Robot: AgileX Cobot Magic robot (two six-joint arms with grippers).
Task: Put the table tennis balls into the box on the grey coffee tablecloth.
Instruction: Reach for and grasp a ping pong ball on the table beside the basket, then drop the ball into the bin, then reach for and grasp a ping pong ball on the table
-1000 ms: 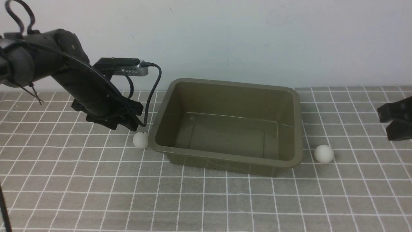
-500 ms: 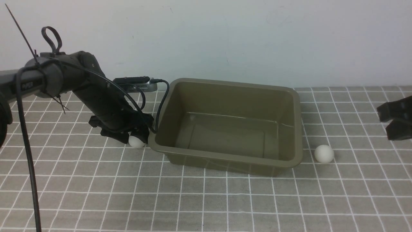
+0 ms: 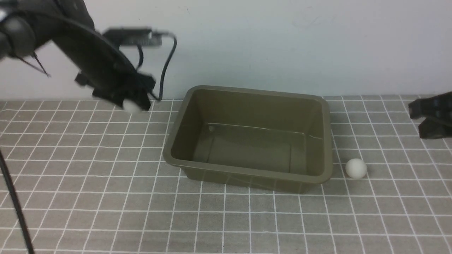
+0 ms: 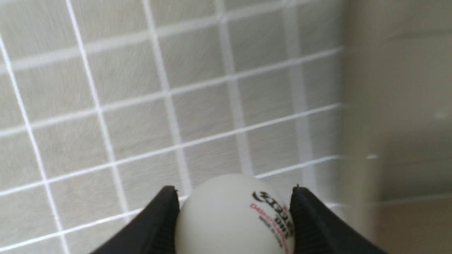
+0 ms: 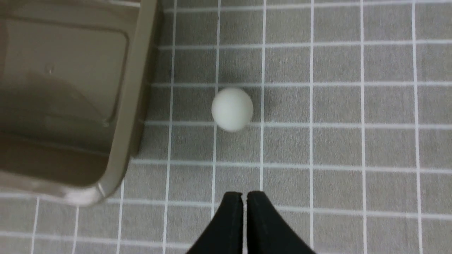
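Note:
My left gripper (image 3: 131, 104) is shut on a white table tennis ball (image 3: 130, 106) and holds it in the air, left of the olive-green box (image 3: 319, 176). In the left wrist view the ball (image 4: 233, 215) with its printed mark sits between the two black fingers (image 4: 162, 218), and the box wall (image 4: 399, 106) is at the side. A second white ball (image 3: 355, 168) lies on the grey coffee tablecloth (image 3: 106, 197) right of the box. My right gripper (image 5: 244, 194) is shut and empty, above the cloth near that ball (image 5: 232, 109).
The box (image 5: 70, 88) is empty inside. A pale wall (image 3: 282, 42) runs behind the table. The left arm's cable (image 3: 166, 63) hangs near the box's back left corner. Bare cloth lies in front of the box.
My left gripper has closed on the left ball and lifted it off the cloth, up and slightly left. The right gripper has moved slightly. The right ball has not moved.

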